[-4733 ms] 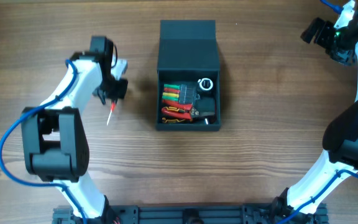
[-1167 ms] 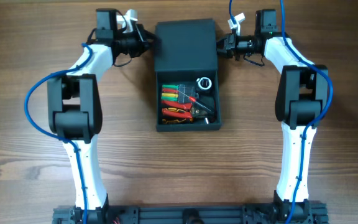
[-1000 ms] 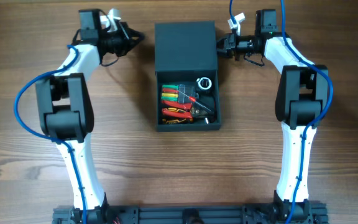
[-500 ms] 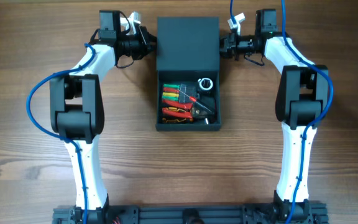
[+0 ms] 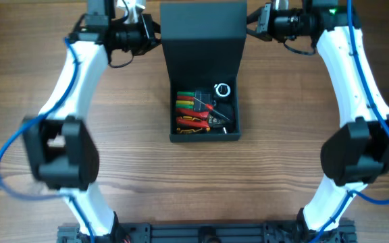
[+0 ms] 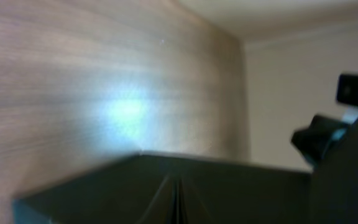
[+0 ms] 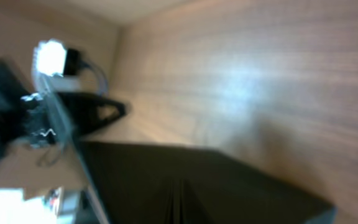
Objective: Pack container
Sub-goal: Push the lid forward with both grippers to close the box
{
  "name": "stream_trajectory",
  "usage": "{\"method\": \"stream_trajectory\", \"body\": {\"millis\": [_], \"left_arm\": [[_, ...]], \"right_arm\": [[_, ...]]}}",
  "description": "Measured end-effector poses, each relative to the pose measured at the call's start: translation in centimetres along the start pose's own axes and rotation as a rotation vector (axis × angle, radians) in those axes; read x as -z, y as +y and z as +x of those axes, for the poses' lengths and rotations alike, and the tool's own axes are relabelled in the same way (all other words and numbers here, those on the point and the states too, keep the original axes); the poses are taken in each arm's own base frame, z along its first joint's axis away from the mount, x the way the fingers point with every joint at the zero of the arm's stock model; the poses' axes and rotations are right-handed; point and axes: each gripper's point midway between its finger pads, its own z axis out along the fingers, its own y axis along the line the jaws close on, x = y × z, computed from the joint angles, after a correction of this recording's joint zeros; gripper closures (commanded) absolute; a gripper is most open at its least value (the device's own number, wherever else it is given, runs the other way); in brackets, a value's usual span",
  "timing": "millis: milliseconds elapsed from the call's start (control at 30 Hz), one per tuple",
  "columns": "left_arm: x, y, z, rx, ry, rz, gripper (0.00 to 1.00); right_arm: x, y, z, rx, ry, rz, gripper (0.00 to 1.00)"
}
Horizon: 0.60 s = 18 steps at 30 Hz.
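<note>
The container (image 5: pixel 204 137), a dark teal-grey box, sits mid-table with its body open. Red, green and yellow-handled tools (image 5: pixel 193 111) and a white ring (image 5: pixel 222 90) lie inside. Its lid (image 5: pixel 202 40) stands raised at the far side and looks large in the overhead view. My left gripper (image 5: pixel 155 34) is at the lid's left edge, fingers shut and empty. My right gripper (image 5: pixel 250 24) is at the lid's right edge, also shut. Both wrist views are blurred. Each shows closed dark fingers, the left gripper (image 6: pixel 178 202) and the right gripper (image 7: pixel 179 202), over wood.
Wood-grain table (image 5: pixel 296 148) surrounds the box on all sides. Both arms reach in from the near edge, their bases on the black rail (image 5: pixel 201 234) at the front. Blue cables loop beside each arm.
Both arms have risen and swung outward at the elbows. The lid has lifted with them and now looks bigger and closer to the overhead camera. The box body and tools have not moved.
</note>
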Motion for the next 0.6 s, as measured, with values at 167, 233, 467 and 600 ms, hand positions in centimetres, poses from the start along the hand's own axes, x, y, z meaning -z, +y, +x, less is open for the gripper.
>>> {"method": "stream_trajectory", "body": {"millis": [167,233,467,600], "left_arm": [[6.0,-3.2,3.5,-0.087,-0.013,-0.164,0.96],[8.3,-3.8,4.8,-0.108,-0.031,-0.241,0.96],[14.9,-7.6,6.0,-0.235,-0.196,-0.335,0.96],[15.6,-7.5,6.7,-0.242,-0.193,-0.362,0.93]], "right_arm": [[1.9,0.0,2.8,0.000,0.058,0.147,0.95],[3.3,0.7,3.1,0.042,0.039,0.207,0.96],[10.6,5.8,2.8,0.203,-0.148,0.345,0.96],[12.0,5.8,4.0,0.192,-0.140,0.394,0.96]]}}
